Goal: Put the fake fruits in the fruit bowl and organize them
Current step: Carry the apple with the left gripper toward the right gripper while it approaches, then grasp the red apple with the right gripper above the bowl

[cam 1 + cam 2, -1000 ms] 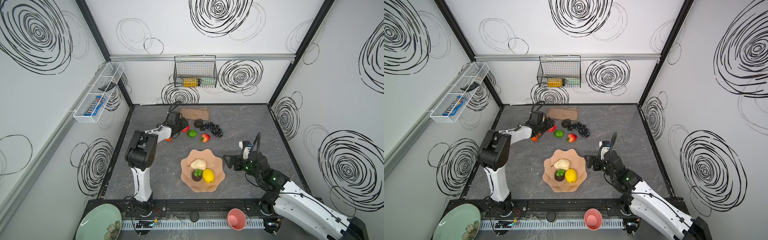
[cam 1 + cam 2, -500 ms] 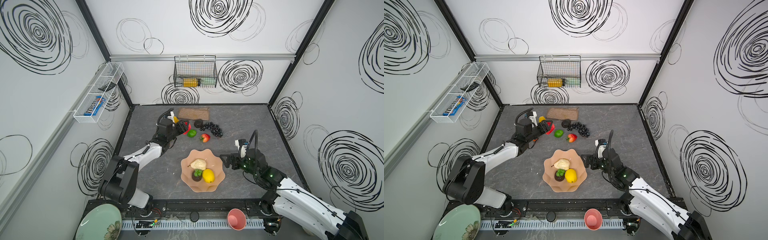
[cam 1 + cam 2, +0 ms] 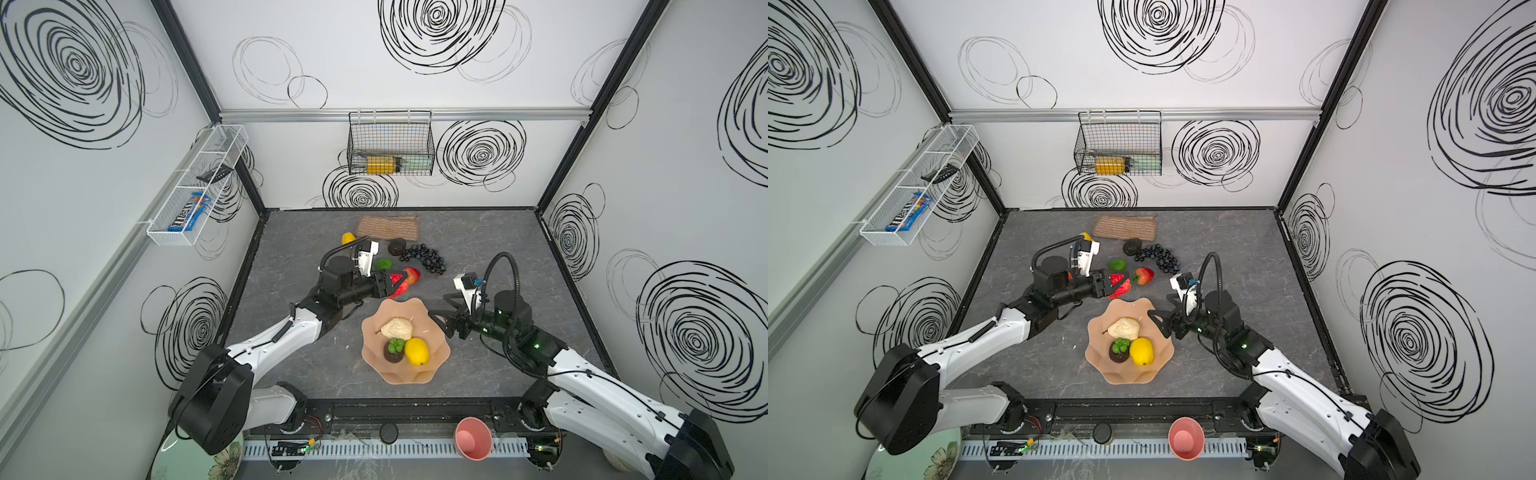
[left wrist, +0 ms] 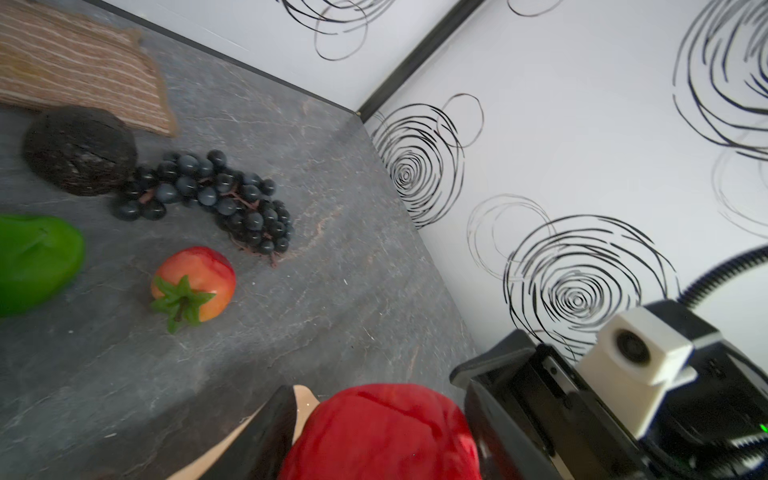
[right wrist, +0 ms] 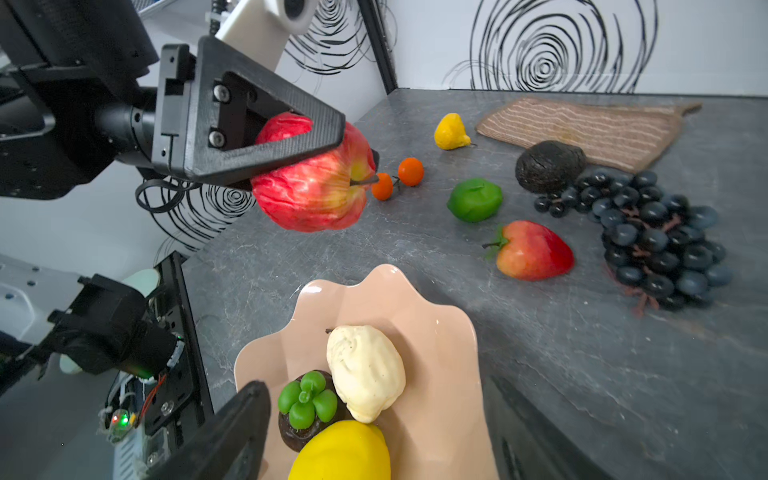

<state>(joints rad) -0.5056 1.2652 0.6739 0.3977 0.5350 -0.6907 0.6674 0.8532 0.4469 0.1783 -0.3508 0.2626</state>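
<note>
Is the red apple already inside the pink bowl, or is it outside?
Outside. The left pincer holds the red apple in the air, just short of the rim of the bowl; it touches neither bowl nor table.

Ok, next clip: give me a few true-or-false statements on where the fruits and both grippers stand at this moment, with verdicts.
1. The left gripper holds the red apple clear of the table. True.
2. The fruit bowl has nothing in it. False: it holds a cream pear, a lemon and a dark fruit with a green top.
3. The grape bunch lies on the table next to a dark avocado. True.
4. The right gripper grips the strawberry. False: it is open and empty beside the bowl's rim, and the strawberry lies on the table.
</note>
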